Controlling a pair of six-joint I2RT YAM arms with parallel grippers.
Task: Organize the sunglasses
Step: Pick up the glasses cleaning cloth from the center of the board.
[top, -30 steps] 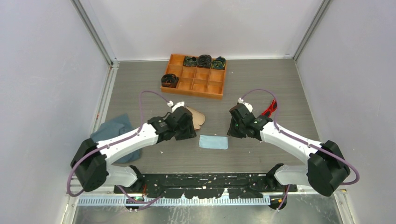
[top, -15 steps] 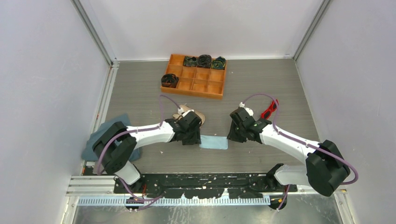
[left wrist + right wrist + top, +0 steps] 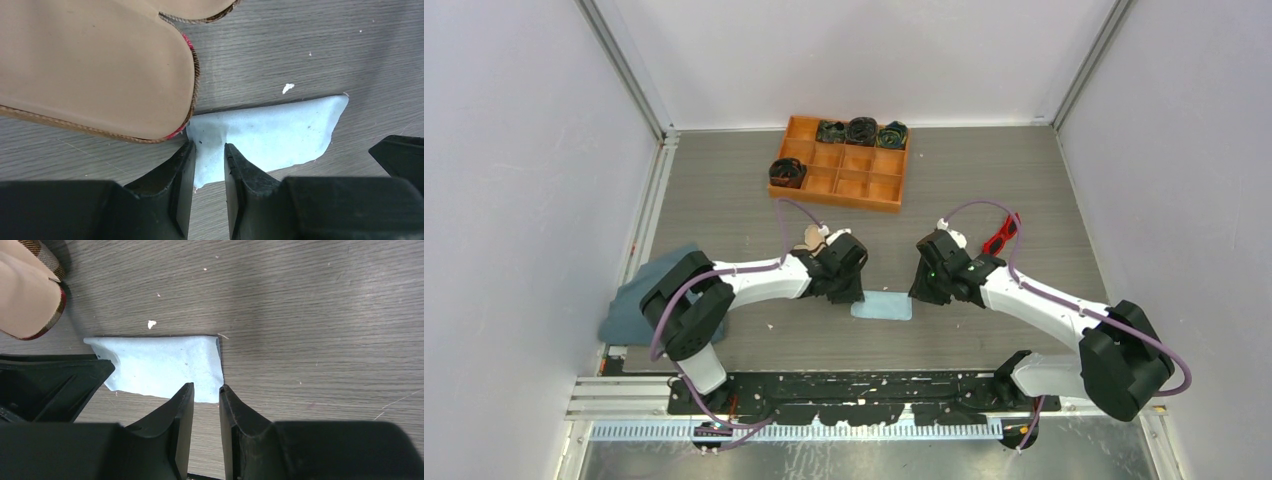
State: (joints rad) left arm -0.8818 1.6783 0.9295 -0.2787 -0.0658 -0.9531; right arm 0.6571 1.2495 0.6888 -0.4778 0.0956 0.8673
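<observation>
The left tool and right tool sit narrowly open astride the small light-blue cloth; closing could miss its thin edges.

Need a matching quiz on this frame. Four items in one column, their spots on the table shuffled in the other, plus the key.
Things:
1. sunglasses
2. light blue cloth
3. orange tray
4. plaid case

Places on the table:
A. far side, about mid-width
B. near the middle, towards the near edge
C. right part, beyond the right arm
D. just past the cloth's left corner, towards the far side

Pairs: 1-C, 2-B, 3-A, 4-D
</observation>
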